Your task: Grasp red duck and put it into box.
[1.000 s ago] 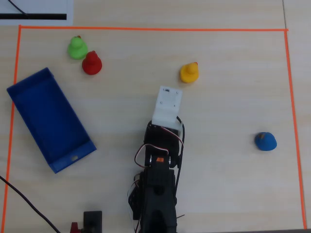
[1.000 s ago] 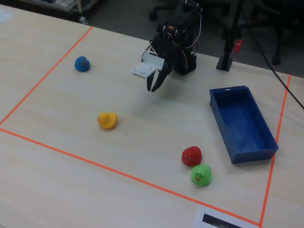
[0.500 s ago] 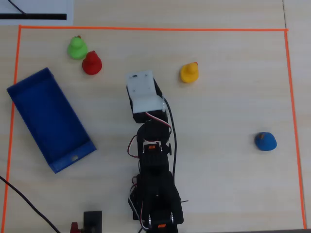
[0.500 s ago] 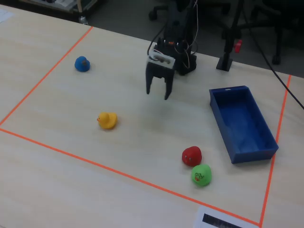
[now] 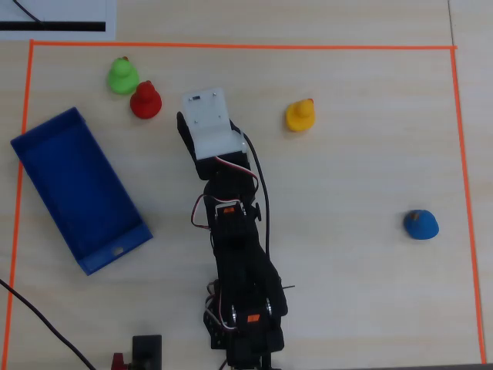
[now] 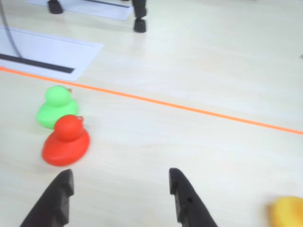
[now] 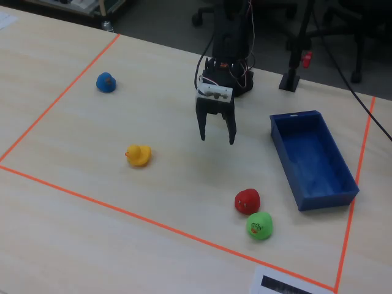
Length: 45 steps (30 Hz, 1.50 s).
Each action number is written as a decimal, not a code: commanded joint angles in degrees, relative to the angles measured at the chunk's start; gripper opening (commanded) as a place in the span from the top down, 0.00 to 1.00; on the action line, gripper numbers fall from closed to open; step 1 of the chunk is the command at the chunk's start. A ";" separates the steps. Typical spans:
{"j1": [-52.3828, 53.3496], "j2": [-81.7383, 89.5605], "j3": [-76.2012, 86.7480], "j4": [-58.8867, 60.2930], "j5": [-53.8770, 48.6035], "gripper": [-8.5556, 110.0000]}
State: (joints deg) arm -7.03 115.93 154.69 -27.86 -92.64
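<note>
The red duck (image 5: 145, 100) sits on the table touching the green duck (image 5: 122, 75). It also shows in the wrist view (image 6: 66, 142) at the left, just beyond my left fingertip, and in the fixed view (image 7: 247, 201). The blue box (image 5: 46, 185) lies empty at the left of the overhead view and at the right of the fixed view (image 7: 343, 191). My gripper (image 6: 118, 182) is open and empty, raised above the table, to the right of the red duck in the overhead view (image 5: 202, 116); it also shows in the fixed view (image 7: 217, 139).
A yellow duck (image 5: 300, 116) sits right of the gripper and a blue duck (image 5: 420, 224) far right. The green duck (image 6: 56, 107) is behind the red one. Orange tape (image 5: 231, 46) bounds the work area. A white sheet (image 6: 47, 54) lies beyond it.
</note>
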 commanded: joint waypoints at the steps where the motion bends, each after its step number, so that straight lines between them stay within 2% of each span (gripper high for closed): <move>1: -3.08 -4.13 -4.48 -1.93 2.20 0.69; 9: -9.67 -13.89 -12.83 -0.88 5.36 0.69; 15: -10.72 -22.24 -25.49 6.15 9.05 0.69; 23: -12.57 -32.52 -34.10 8.44 12.30 0.69; 45: -10.11 -46.41 -46.23 6.50 10.55 0.70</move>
State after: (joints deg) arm -17.93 69.43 111.71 -19.69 -81.65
